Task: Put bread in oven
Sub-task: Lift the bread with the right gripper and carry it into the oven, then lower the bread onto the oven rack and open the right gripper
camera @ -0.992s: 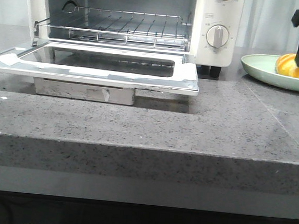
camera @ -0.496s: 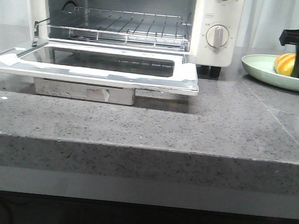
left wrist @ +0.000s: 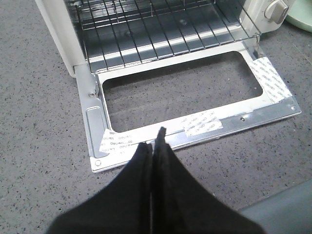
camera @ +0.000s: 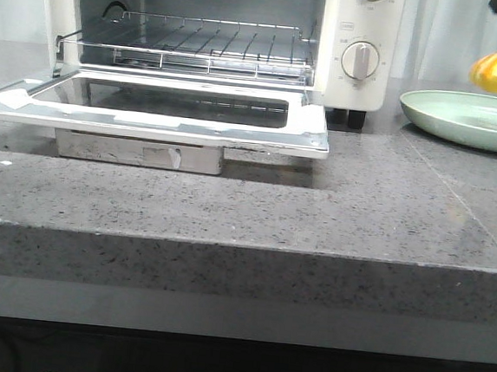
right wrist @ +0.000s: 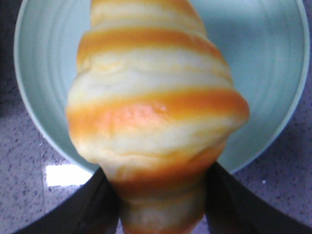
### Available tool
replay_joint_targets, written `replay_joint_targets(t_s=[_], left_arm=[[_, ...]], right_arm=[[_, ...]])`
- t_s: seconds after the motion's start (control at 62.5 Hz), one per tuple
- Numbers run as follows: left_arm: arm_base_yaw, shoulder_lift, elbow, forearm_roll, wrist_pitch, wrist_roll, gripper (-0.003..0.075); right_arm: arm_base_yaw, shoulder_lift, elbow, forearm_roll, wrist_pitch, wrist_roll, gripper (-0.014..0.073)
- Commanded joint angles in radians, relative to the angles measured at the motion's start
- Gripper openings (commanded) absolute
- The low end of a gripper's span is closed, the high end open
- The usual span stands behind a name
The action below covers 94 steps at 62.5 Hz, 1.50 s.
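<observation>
**Above the plate, bread held in the air**

Nearest the front camera, the speckled grey stone counter point(camera: 229, 210) carries the white-cream toaster oven point(camera: 366, 40), its glass door point(camera: 159, 109) folded down flat and wire rack point(camera: 200, 47) showing. Over that door the left gripper point(left wrist: 157, 146) hangs pressed together. Farther right, the right gripper point(right wrist: 161, 195) clamps the glossy golden-yellow, orange-striped croissant-shaped bread point(right wrist: 156, 112), lifted clear above the pale green round plate point(camera: 463, 118).

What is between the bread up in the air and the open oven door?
In the front view, the left part of the plate and some counter lie between the bread and the oven door.
</observation>
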Motion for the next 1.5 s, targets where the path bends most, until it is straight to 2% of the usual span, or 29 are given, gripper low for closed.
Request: replay_joint_targets(t_s=[0.0,0.144,0.224,0.352,0.64,0.736,0.896,1.217,1.377,1.489], left_arm=[[-0.003,-0.012,-0.028,0.011,-0.063,-0.01,-0.0018],[-0.003,-0.012,-0.028,0.011,-0.063,-0.01,-0.0018],[-0.003,-0.012,-0.028,0.011,-0.063,-0.01,-0.0018],[-0.003,-0.012,-0.028,0.011,-0.063,-0.01,-0.0018],[-0.003,-0.012,-0.028,0.003,-0.063,-0.01,-0.0018],[-0.003,-0.012,-0.028,0.003,-0.063,-0.01,-0.0018],[-0.003,-0.012,-0.028,0.003,-0.063,-0.01,-0.0018],[-0.003,-0.012,-0.028,0.003,-0.063,-0.01,-0.0018],[-0.003,-0.012,-0.028,0.003,-0.063,-0.008,-0.0018],[-0.003,-0.012,-0.028,0.009,-0.063,-0.008,-0.0018]], right_arm=[[0.005,-0.117,0.017,0.027,-0.024,0.004,0.0047],[0.061,-0.257,0.182,0.045,-0.099,0.004,0.0047],[0.128,-0.366,0.304,0.065,-0.13,0.004,0.0047],[0.248,-0.466,0.407,0.1,-0.167,0.004,0.0047],[0.52,-0.466,0.391,0.187,-0.196,0.045,0.0047],[0.588,-0.413,0.329,0.171,-0.202,0.069,0.0047],[0.64,-0.283,0.173,0.134,-0.202,0.09,0.0047],[0.648,0.002,-0.214,0.045,-0.112,0.101,0.0047],[0.648,0.156,-0.425,-0.063,-0.005,0.12,0.0047],[0.648,0.236,-0.534,-0.138,0.013,0.125,0.0047]])
